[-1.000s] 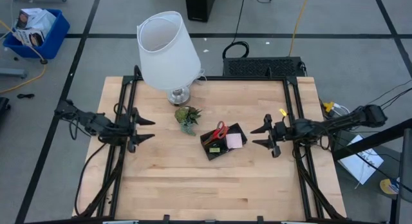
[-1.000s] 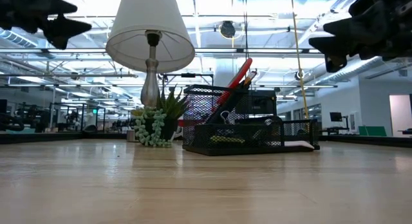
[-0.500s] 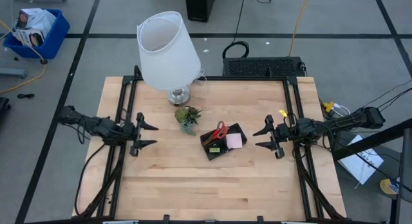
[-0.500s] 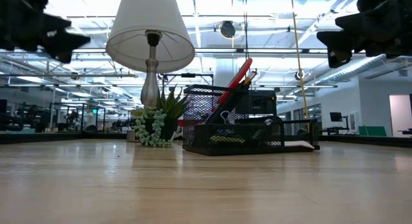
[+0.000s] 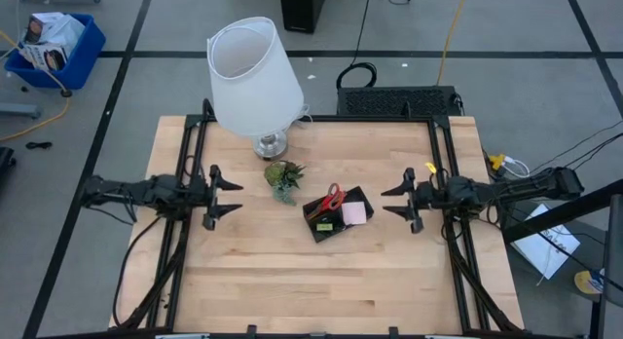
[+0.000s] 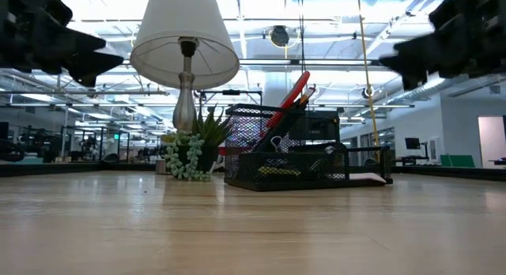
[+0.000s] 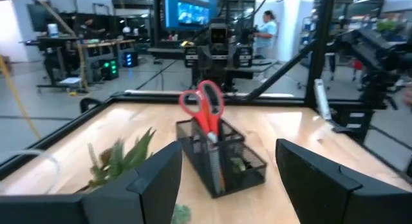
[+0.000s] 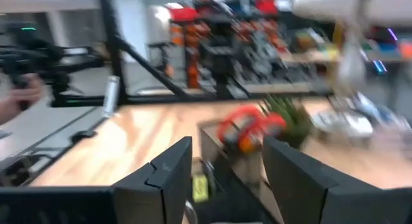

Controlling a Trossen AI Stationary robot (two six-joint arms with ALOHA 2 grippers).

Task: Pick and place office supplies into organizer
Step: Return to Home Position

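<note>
Currently both of my grippers are empty and the step in hand, by my judgement, is the retreat to the rest pose, not a pick. My left gripper point(image 5: 234, 197) hovers above the table point(image 5: 292, 281) near its left edge, jaws spread wide and holding nothing. My right gripper point(image 5: 385, 203) hovers near the right edge, jaws partly open and holding nothing. The organizer point(image 6: 356, 163) sits between them at mid-table, well apart from both sets of fingertips. The red-handled scissors point(image 5: 331, 197) stand tilted in its tall mesh compartment, handles up. The pink sticky-note pad point(image 5: 353, 213) lies in the low tray section, and a small yellow-green piece point(image 5: 324, 224) lies beside it. I see no supply lying outside the organizer in the high view, so I judge the placing work complete or nearly so. The next move calls for no grasp: draw each arm back toward its own side at the present height. Keep the left arm's path clear of the plant point(image 5: 283, 178) and the lamp point(image 5: 251, 76).
</note>
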